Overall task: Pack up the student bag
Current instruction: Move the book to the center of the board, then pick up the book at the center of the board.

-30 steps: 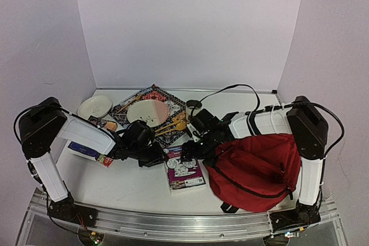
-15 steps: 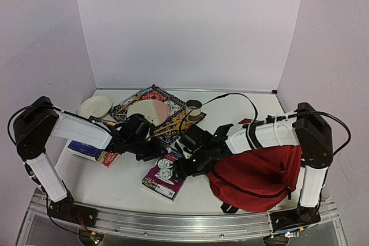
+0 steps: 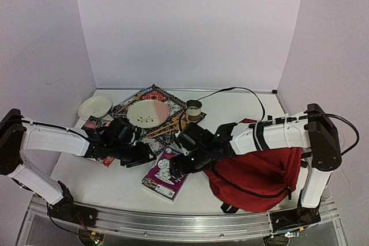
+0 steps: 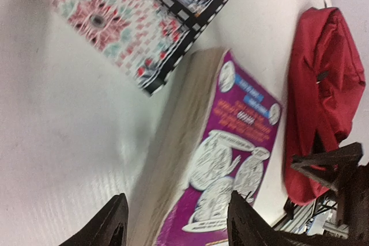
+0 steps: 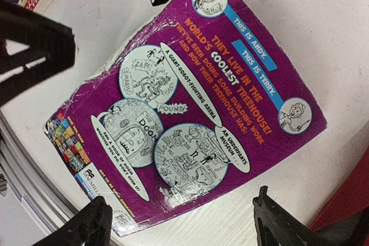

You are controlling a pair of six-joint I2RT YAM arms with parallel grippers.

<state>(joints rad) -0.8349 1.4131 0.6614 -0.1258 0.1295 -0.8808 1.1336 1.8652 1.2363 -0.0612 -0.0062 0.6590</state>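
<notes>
The student bag (image 3: 259, 171), dark red with black straps, lies slumped at the table's front right; it also shows in the left wrist view (image 4: 323, 79). A purple comic-covered book (image 3: 165, 172) lies flat on the table just left of the bag (image 5: 349, 200). My left gripper (image 3: 141, 158) stands open just left of the book (image 4: 230, 142), its jaws apart on either side of the book's spine edge without gripping. My right gripper (image 3: 176, 168) hangs open over the book (image 5: 190, 113), nothing between its fingers (image 5: 86, 226).
Behind the book lies a patterned cloth (image 3: 164, 97) with a plate (image 3: 148, 112), wooden spoons (image 3: 170, 126) and a cup (image 3: 194, 108). A white bowl (image 3: 95, 106) and stacked books (image 3: 95, 155) sit at the left. The metal rail (image 3: 173, 223) marks the front edge.
The book slid left and forward away from the bag and turned. My left gripper opened and the arm drew back left. My right gripper came over the book and opened wider.
</notes>
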